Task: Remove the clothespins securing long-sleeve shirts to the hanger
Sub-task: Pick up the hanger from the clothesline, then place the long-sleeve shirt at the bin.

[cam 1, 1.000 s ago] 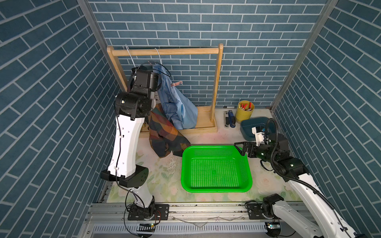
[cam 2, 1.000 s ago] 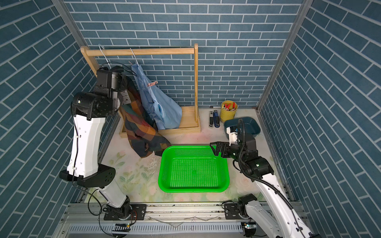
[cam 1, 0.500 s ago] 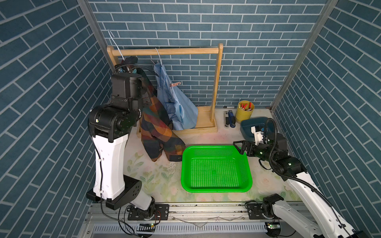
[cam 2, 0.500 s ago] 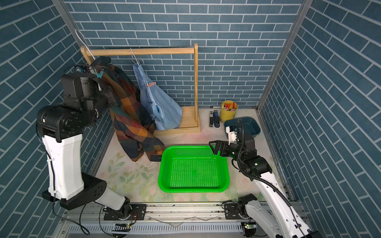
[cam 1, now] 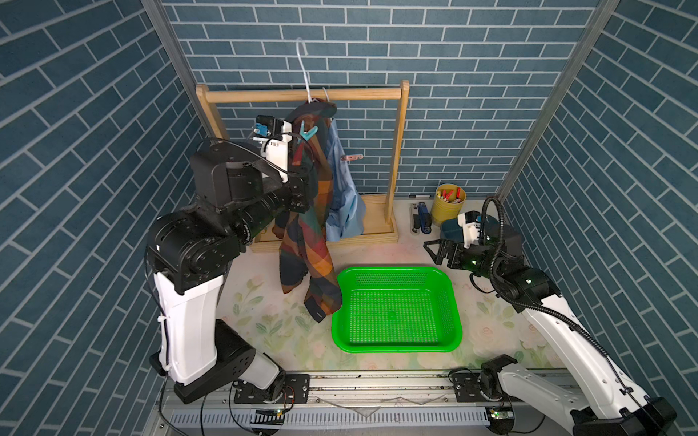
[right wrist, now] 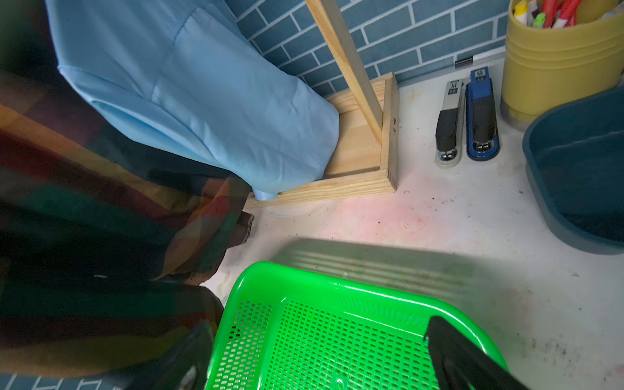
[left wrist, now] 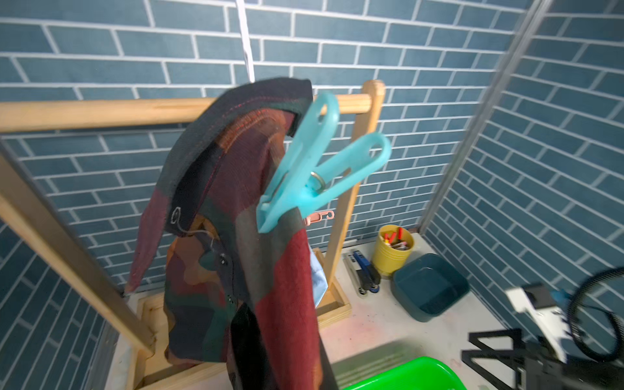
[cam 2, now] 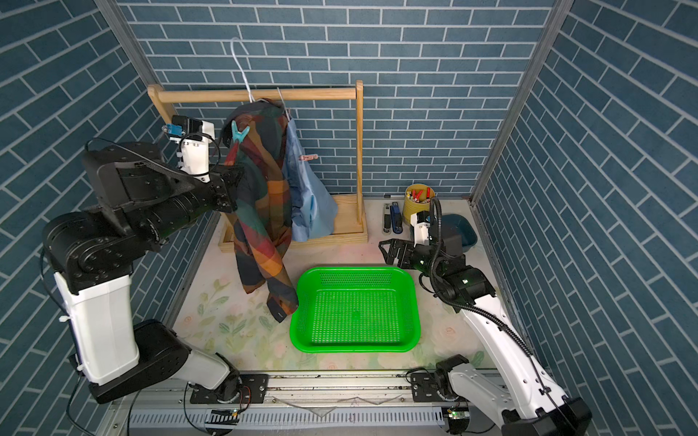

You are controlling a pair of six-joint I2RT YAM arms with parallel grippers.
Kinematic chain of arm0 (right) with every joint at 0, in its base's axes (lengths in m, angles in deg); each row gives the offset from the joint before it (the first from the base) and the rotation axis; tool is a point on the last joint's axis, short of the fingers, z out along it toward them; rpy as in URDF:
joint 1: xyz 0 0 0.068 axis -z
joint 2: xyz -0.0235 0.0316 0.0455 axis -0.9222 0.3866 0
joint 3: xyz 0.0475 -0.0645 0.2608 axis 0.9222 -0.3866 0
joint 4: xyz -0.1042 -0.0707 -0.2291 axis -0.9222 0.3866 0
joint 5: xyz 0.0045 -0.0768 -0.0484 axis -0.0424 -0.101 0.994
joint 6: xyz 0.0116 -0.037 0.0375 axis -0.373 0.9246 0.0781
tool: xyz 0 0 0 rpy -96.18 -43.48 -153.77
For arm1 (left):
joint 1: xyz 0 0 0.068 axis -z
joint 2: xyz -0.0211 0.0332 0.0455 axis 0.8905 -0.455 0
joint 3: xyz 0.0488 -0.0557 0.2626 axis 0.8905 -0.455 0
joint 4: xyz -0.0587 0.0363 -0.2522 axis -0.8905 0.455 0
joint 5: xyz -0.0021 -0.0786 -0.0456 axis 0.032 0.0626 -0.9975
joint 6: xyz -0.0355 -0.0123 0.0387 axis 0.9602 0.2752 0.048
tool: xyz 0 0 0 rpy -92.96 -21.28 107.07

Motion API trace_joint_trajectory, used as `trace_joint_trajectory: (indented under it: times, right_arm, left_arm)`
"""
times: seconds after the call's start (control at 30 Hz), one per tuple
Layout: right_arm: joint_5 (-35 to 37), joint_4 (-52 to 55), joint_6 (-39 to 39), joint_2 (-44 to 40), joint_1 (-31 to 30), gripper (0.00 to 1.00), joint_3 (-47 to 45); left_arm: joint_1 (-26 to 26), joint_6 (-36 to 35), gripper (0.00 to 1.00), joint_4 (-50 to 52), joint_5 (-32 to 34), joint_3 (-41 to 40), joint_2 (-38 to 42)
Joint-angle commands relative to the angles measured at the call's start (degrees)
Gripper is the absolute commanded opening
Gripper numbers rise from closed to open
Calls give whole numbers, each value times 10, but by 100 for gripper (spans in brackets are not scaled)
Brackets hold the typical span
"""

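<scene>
1. A green basket [cam 1: 393, 270] lies nearest, at the table's centre.
2. At its 2 o'clock the right gripper [cam 1: 430, 252] hovers, jaws spread wide and empty.
3. At its 10 o'clock the left gripper [cam 2: 231, 183] is clamped on the plaid shirt [cam 2: 264, 211].
4. 1 teal clothespin [cam 2: 238, 132] pinches that shirt's shoulder, at the gripper's 12 o'clock.
5. At the plaid shirt's 3 o'clock hangs the blue shirt [cam 2: 313, 204], with 1 pink clothespin [cam 2: 309, 157] on it.
6. Farthest runs the wooden rail [cam 2: 321, 94].
</scene>
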Motion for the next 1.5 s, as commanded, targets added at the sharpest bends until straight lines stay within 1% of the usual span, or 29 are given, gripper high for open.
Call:
trace_joint_trajectory:
  times: [0.0, 0.13, 0.23, 0.33, 0.4, 0.43, 0.5, 0.57, 0.67, 0.73, 0.83, 0.97, 1.13, 1.23, 1.33, 1.4, 1.47]
  right_arm:
    - [24, 17, 5, 18, -14, 99, 36]
    - [36, 8, 5, 43, -30, 99, 59]
    - [46, 12, 5, 63, -36, 99, 79]
    - [53, 12, 6, 70, -41, 99, 86]
    - [73, 17, 10, 71, -44, 99, 89]
    - [88, 25, 13, 71, -44, 99, 94]
    - [146, 49, 21, 74, -44, 99, 107]
    - [204, 80, 30, 84, -43, 99, 121]
    - [284, 144, 26, 98, -37, 99, 143]
    - [295, 155, 15, 91, -28, 99, 138]
    - [293, 150, -3, 61, -15, 99, 111]
    - [308, 167, -20, 27, -1, 99, 82]
    - [321, 201, -22, -28, 9, 99, 44]
    - [331, 219, -19, -62, 12, 99, 34]
    - [337, 240, -20, -88, 12, 99, 26]
    - [323, 246, -18, -106, 12, 99, 16]
    - [303, 244, -18, -121, 12, 99, 2]
  left_arm:
    - [30, -17, 0, -82, -67, 31, 33]
    - [31, 9, 0, -113, -123, 32, 51]
    - [31, 22, 0, -116, -130, 34, 59]
    - [31, 26, 0, -113, -150, 24, 68]
    - [31, 33, 0, -111, -190, 25, 65]
    - [31, 34, 0, -110, -216, 30, 61]
    - [31, 38, 0, -114, -277, 38, 50]
    - [31, 54, 0, -148, -319, 10, 54]
    - [34, 80, 0, -160, -349, 21, 30]
    - [44, 90, 0, -174, -366, 23, 16]
    - [68, 88, 0, -185, -367, 37, -7]
    - [97, 90, 0, -213, -370, 45, -31]
    - [115, 82, 0, -242, -367, 46, -59]
    - [122, 61, 0, -231, -360, 31, -65]
    - [129, 22, 0, -196, -337, -30, -44]
    - [130, 6, 0, -204, -328, -115, -6]
    - [130, -2, 0, -246, -325, -212, 45]
